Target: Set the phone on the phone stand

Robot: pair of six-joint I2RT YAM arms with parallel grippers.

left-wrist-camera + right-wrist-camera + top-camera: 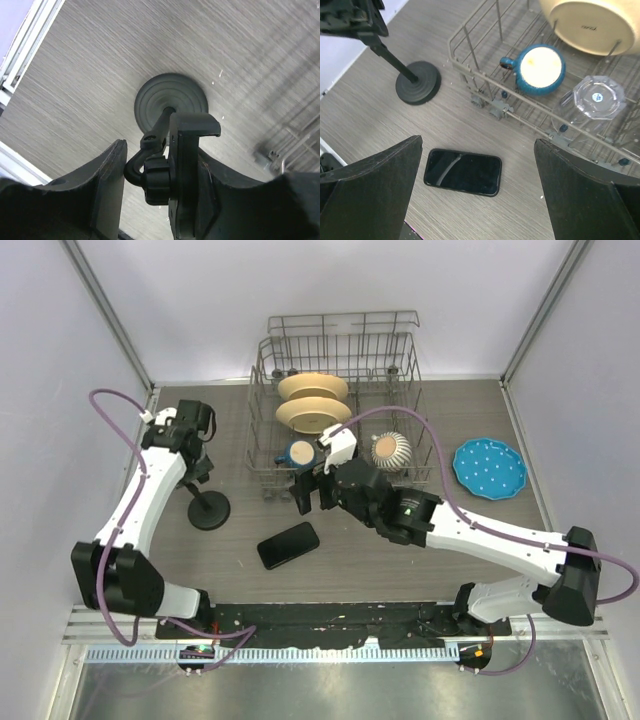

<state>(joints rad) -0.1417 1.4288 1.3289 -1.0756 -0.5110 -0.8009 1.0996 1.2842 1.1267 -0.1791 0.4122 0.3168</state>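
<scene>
Top: phone (288,545) lies flat at 4 o'clock of stand (209,511), apart.
Left wrist: left gripper (160,160) half-closed round stand's head, hold unclear; a tug could topple it.
Right wrist: right gripper (477,145) wide open, empty, over phone; the thin gloss may slip.

One phone (288,545) just short of the right claw (312,498); one phone stand (208,510) at the left claw (198,472). Beyond the right claw: one wire rack (340,340), two cream dishes (313,387), one blue cup (298,452), one clear glass (391,449). To its right, one blue plate (489,468).
</scene>
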